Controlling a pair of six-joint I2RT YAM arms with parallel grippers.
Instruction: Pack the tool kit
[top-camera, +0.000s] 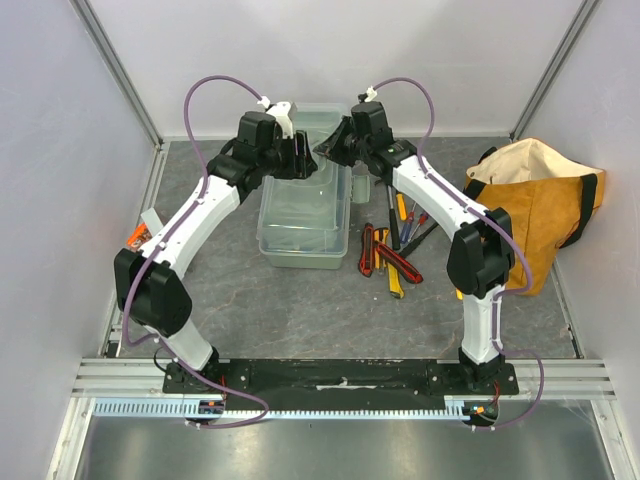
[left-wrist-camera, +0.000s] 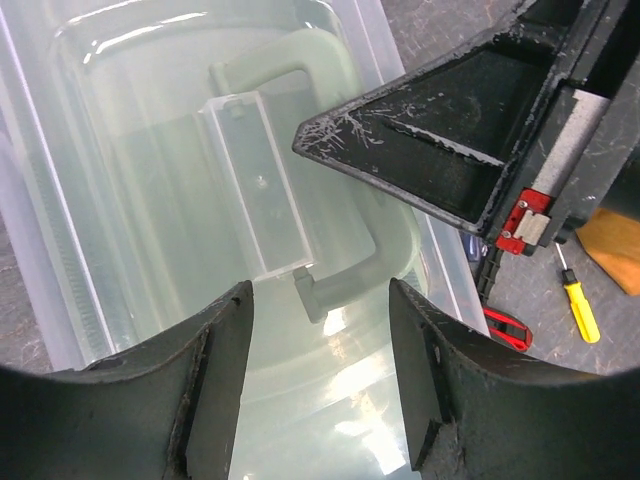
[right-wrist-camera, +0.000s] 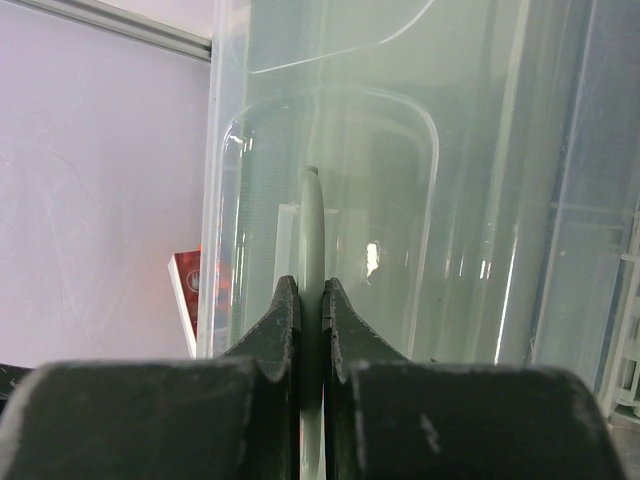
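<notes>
We see the pale green toolbox on the grey surface, at the middle and between the two arms, its long side running away from their bases. Its clear lid faces the left wrist camera, and the pale green handle lies across it.

The right gripper is closed on that handle: in its own view the two dark fingers press on either side of the thin green bar, which rises edge-on between them. From above, this gripper sits over the far right part of the toolbox. We cannot tell from these views whether the lid is lifted off the box or not.

The left gripper hangs just above the lid with its fingers spread apart and nothing between them; we see the lid through the gap. From above it is over the far left part of the toolbox, close beside the right one.

The small tools lie loose on the surface just right of the toolbox: red knives nearer the arm bases, screwdrivers behind them. One yellow-handled screwdriver also shows in the left wrist view. Farther right stands a tan bag with black straps, well apart from the toolbox.
</notes>
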